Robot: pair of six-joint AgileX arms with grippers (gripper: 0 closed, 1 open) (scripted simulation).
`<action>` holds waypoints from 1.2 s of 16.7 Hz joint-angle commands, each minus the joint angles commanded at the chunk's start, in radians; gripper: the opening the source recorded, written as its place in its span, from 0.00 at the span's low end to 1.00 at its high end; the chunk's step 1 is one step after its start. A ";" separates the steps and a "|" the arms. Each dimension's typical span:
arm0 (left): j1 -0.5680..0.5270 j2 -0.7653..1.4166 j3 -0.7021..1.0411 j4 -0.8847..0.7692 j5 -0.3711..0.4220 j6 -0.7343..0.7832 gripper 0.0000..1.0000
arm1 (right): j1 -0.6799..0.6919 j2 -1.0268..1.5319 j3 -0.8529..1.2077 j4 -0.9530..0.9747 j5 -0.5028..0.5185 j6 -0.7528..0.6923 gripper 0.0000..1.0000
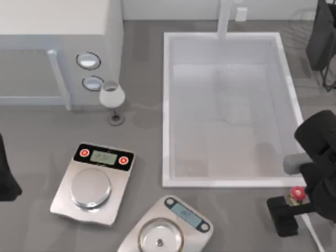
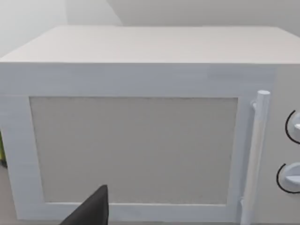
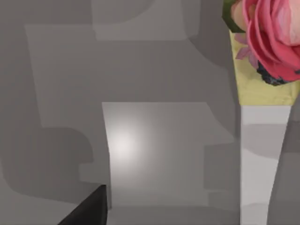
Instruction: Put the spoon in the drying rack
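Nearest the front of the grey counter [image 1: 31, 131], at its right side, lies the small slim spoon [image 1: 298, 195] with a red rose ornament and a yellow piece at the end of its long whitish handle, which runs toward the front right corner. The right arm's black tool [image 1: 286, 212] sits just beside the spoon's yellow piece, on its left. Whether the tool is open, closed or gripping the spoon cannot be told. In the right wrist view the spoon [image 3: 262, 70] is very close, rose and yellow piece above the pale handle. It looks light and stiff, and probably smooth and a little slippery. The flat yellow piece or upper handle seems the best place to take hold, since the rounded rose would likely roll out of a pinch. Beyond it is the big white rectangular sink basin [image 1: 167, 105]. Farther back at the right corner stands the drying rack of thin dark wires [image 1: 300, 18], well apart from the spoon. The left arm [image 1: 5, 178] is parked at the counter's left edge.
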 joint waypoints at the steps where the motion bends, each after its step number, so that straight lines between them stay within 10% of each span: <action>1: 0.000 0.000 0.000 0.000 0.000 0.000 1.00 | 0.000 0.000 0.000 0.000 0.000 0.000 0.25; 5: 0.000 0.000 0.000 0.000 0.000 0.000 1.00 | 0.000 0.000 0.000 0.000 0.000 0.000 0.00; 20: 0.000 0.000 0.000 0.000 0.000 0.000 1.00 | 0.000 -0.098 0.245 -0.306 0.012 0.006 0.00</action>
